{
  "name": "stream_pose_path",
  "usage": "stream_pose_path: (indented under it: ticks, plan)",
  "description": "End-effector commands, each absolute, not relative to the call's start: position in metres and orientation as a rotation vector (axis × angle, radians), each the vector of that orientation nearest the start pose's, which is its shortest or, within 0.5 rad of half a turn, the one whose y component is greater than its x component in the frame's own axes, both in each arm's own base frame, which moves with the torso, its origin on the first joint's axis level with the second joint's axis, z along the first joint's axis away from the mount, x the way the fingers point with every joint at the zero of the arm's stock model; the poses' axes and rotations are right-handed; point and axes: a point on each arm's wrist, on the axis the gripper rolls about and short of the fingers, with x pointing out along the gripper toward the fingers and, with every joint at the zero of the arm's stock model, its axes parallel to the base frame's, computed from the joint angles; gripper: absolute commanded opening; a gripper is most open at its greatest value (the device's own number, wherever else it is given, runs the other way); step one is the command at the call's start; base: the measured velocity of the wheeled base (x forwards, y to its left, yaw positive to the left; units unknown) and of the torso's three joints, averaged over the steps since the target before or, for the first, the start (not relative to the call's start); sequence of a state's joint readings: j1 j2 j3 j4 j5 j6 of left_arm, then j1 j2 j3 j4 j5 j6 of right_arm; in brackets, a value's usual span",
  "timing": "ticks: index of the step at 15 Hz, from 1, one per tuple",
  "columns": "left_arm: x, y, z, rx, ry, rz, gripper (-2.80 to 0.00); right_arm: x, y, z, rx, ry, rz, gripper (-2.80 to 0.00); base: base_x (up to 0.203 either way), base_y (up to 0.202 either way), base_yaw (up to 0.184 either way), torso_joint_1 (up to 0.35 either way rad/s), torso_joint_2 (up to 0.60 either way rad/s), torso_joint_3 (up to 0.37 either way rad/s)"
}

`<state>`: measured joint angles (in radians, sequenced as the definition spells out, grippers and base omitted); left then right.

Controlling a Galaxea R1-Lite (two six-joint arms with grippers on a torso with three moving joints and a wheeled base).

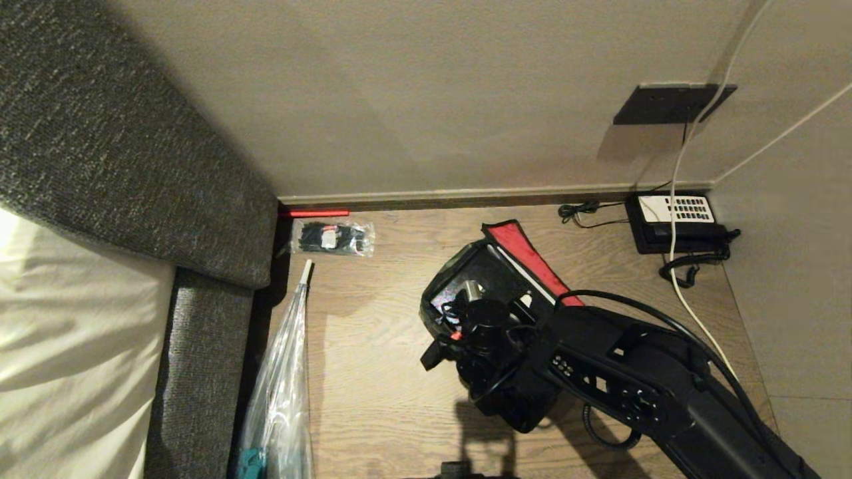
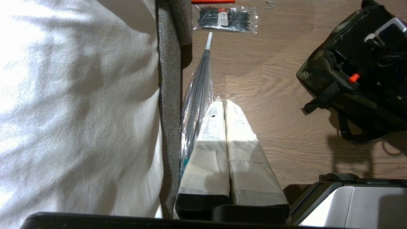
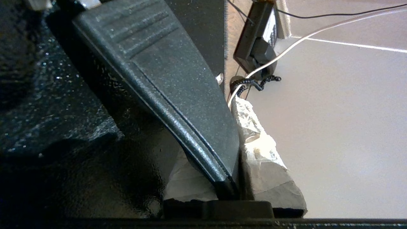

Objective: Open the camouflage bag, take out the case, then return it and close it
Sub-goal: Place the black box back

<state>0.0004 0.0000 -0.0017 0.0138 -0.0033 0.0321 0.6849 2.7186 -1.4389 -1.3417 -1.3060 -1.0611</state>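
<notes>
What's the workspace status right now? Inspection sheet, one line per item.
Surface: wood-grain floor.
Job's things: camouflage bag open, red-lined lid up; case clamped over it.
Clutter: cable-tie packet, clear plastic bag, red strip.
Grippers: right gripper shut on the case; left gripper shut, empty, parked by the plastic bag.
Cables: white cable across telephone; coiled handset cord.
Surroundings: grey upholstery, white bedding, walls.

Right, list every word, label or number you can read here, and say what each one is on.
No text here can be read.
Telephone: its white keypad shows only dark marks, too small to read.
Packet of cable ties: its red and white label is too blurred to read.
Camouflage bag: no lettering visible.
</notes>
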Motion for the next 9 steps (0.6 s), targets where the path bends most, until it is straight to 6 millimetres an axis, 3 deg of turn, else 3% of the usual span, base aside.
stream_pose_path:
  ticks: [1, 6, 9]
  plan:
    - [-0.023, 0.000, 0.074, 0.033, 0.012, -0.003, -2.80, 0.387, 0.288, -0.029, -0.998, 0.309, -0.570, 0.00, 0.000, 0.000, 0.000, 0.000, 0.00, 0.000]
    - [-0.023, 0.000, 0.074, 0.032, 0.012, -0.003, -2.80, 0.381, 0.284, -0.022, -1.000, 0.316, -0.560, 0.00, 0.000, 0.000, 0.000, 0.000, 0.00, 0.000]
    - [-0.023, 0.000, 0.074, 0.032, 0.012, -0.002, -2.80, 0.360, 0.269, 0.014, -0.991, 0.315, -0.551, 0.00, 0.000, 0.000, 0.000, 0.000, 0.00, 0.000]
